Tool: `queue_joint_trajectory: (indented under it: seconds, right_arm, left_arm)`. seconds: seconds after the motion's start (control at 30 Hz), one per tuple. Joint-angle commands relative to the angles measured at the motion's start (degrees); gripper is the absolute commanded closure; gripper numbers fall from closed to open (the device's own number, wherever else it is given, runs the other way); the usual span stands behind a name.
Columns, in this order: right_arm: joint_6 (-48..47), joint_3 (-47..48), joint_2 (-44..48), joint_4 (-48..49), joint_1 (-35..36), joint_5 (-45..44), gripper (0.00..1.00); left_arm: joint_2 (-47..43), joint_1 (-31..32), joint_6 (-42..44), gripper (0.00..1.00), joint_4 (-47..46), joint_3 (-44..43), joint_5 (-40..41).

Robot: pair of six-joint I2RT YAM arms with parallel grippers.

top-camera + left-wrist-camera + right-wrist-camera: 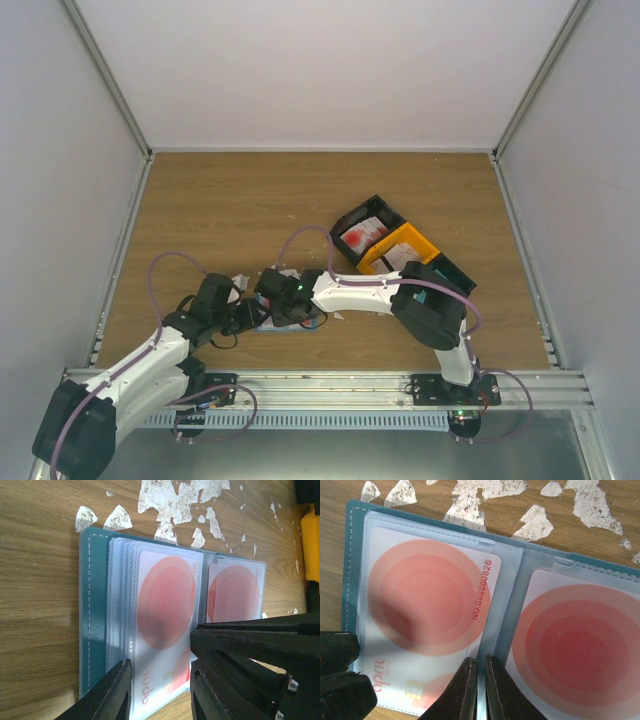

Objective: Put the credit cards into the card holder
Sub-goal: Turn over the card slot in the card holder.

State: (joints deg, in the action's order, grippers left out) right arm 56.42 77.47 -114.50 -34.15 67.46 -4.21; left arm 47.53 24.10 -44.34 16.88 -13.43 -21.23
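Note:
The card holder (291,326) lies open on the wood, a teal cover (95,605) with clear sleeves (352,555). A red-and-white credit card (165,605) sits in the left sleeve (425,600), and a second card (235,595) sits in the right one (580,650). My left gripper (161,685) is open, and its fingers straddle the near end of the left card. My right gripper (481,662) is pinched on the sleeve edge at the holder's fold, with only a sliver between the jaws. Both grippers meet over the holder in the top view, the left (252,316) and the right (288,300).
Torn white scraps (170,495) lie on the wood just past the holder (465,505). A black tray (352,215) holding a red-and-white card (362,236) and an orange tray (388,248) stand at the right. White walls enclose the table.

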Motion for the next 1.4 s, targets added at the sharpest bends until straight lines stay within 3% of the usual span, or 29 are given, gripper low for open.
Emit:
queue_joint_trajectory:
  seconds: [0.0,0.63,0.8,1.37]
  right_arm:
    - [0.21,-1.68,-2.2,-1.46,0.27,-0.31,0.92]
    - [0.02,-5.49,1.44,2.66,-0.28,-0.29,0.93]
    - [0.94,-7.72,3.9,5.07,-1.0,0.06,0.92]
    - [1.81,-15.87,8.33,16.56,-4.21,7.39,0.92]
  left_arm:
    - [0.56,-0.29,0.63,0.63,-2.47,0.55,-0.51]
    - [0.58,-0.34,-0.05,0.65,-5.65,-1.0,-10.94]
    - [1.58,-0.31,0.95,0.62,-6.1,-1.42,-13.3]
    - [9.86,-0.32,-5.62,0.58,-23.22,0.88,-19.1]
